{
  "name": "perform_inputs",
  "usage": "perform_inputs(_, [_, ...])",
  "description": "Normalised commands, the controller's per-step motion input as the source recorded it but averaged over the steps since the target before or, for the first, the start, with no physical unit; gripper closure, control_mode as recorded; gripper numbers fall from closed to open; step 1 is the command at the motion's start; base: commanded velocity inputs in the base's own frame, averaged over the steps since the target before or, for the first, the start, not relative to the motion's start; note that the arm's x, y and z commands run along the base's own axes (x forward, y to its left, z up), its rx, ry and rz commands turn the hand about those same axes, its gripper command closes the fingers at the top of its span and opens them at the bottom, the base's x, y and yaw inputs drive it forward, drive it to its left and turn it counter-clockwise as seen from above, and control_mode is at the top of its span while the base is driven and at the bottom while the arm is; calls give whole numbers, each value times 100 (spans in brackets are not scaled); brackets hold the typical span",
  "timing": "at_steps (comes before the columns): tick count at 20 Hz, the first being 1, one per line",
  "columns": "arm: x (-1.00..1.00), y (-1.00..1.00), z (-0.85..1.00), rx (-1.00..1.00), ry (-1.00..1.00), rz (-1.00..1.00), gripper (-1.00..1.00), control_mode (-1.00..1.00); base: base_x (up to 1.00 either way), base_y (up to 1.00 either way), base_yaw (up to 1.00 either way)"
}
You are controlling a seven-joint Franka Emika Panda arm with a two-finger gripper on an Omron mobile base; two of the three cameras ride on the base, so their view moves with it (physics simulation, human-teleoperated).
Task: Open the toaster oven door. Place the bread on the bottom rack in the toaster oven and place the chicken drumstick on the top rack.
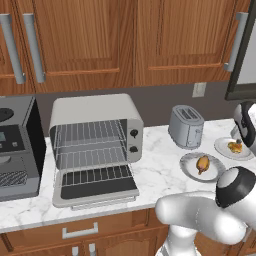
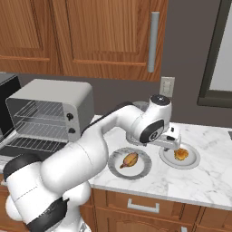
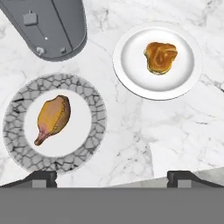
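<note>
Left base view shows the large pale grey toaster oven (image 1: 95, 145) with a rounded top on the white marble counter (image 1: 160, 170), left of centre. Its grey-framed glass door (image 1: 95, 190) is already folded down flat, so both silver wire shelves are exposed: the top rack (image 1: 90, 135) and, below it, the bottom rack (image 1: 92, 157), each bare and ready for loading. A small silver two-slot toaster (image 1: 186, 126) stands to the oven's right.

Two plates sit near each other further right, presumably as staging spots within the arm's reach. The grey crackle-rimmed plate (image 3: 54, 120) carries the elongated orange-brown chicken drumstick (image 3: 53, 117); the plain white plate (image 3: 157, 61) carries the small roundish golden bread (image 3: 161, 57).

The white arm's two-finger gripper (image 2: 174, 144) hovers above the plates with its jaws spread wide and holding nothing, probably lining up on the bread, which goes in first.

Hard to make out: from the base cameras the hand covers part of the white plate. In the hand view the fingertips (image 3: 41, 178) barely rise above the bottom edge, and the toaster is cut off at the top.
</note>
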Motion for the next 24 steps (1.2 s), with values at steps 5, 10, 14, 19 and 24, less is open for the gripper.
perform_inputs(5, [31,-26,-21,0,5,7,-100,-100,0,0,0])
perform_inputs(10, [28,-24,-23,0,10,1,-100,-100,0,0,0])
perform_inputs(14, [30,-21,-27,0,5,0,-100,-100,0,0,0])
perform_inputs(19, [25,-23,-26,0,4,0,-100,-100,0,0,0])
perform_inputs(24, [15,-19,-28,0,0,0,-100,-100,0,0,0])
